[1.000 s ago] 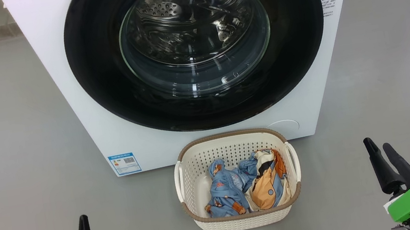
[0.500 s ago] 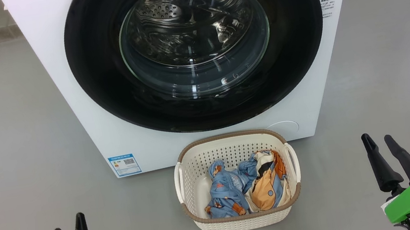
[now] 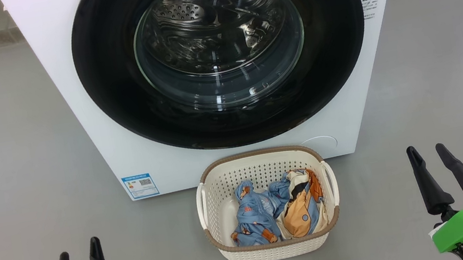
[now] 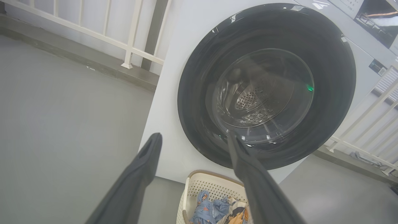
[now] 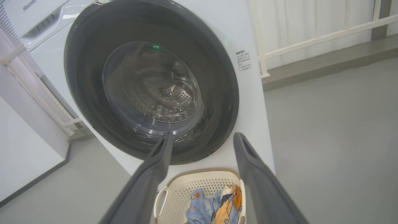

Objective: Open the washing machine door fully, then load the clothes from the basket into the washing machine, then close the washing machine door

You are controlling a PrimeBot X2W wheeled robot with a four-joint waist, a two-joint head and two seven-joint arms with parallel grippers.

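With left gripper (image 3: 78, 247) and right gripper (image 3: 425, 148) spread empty, the shut door (image 3: 218, 48) on the washing machine (image 3: 89, 138) behind the basket (image 3: 258, 153) is judged rigid and slick, best hooked at its rim.

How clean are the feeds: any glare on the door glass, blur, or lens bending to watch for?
Head view: sharp, evenly lit, white glints on the washing machine door, drum readable through it. Left wrist view: the left pincer looms soft-edged, the door skews oval. Right wrist view: the right pincer blurred too, a green glint on the door.
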